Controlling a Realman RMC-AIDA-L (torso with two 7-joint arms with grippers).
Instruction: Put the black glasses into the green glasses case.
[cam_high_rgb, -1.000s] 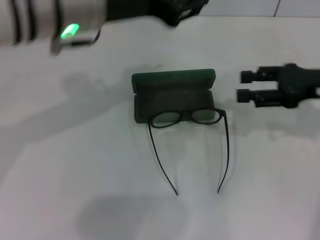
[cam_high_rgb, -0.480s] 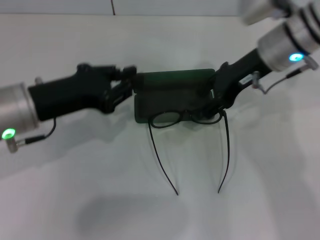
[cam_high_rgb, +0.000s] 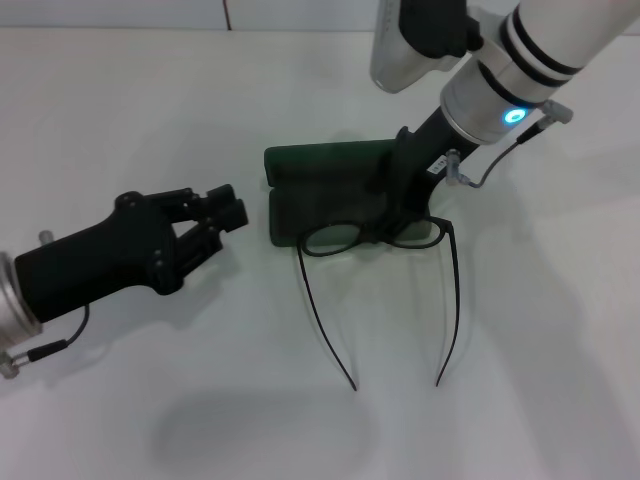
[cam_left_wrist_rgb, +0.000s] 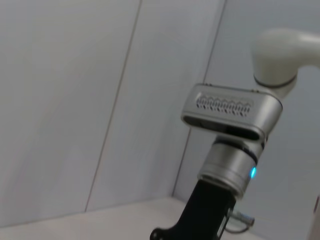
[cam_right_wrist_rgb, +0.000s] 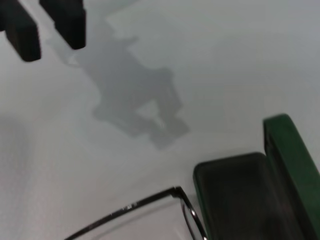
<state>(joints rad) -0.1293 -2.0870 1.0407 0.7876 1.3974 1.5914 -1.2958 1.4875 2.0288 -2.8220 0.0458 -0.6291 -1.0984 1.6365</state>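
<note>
The green glasses case lies open in the middle of the white table, its lid standing at the far side. The black glasses rest with their lenses on the case's near edge, and both temple arms stretch out over the table toward me. My right gripper reaches down over the case's right half, at the glasses' bridge. My left gripper is open and empty, a little left of the case. The right wrist view shows the case, part of the glasses' frame and the left gripper farther off.
The white table extends all around the case. The right arm shows in the left wrist view against a pale wall. The wall runs along the table's far edge.
My left gripper has pulled back to the left, away from the case's left end. My right gripper has moved left over the case toward the glasses' bridge. The glasses and case lie as before.
</note>
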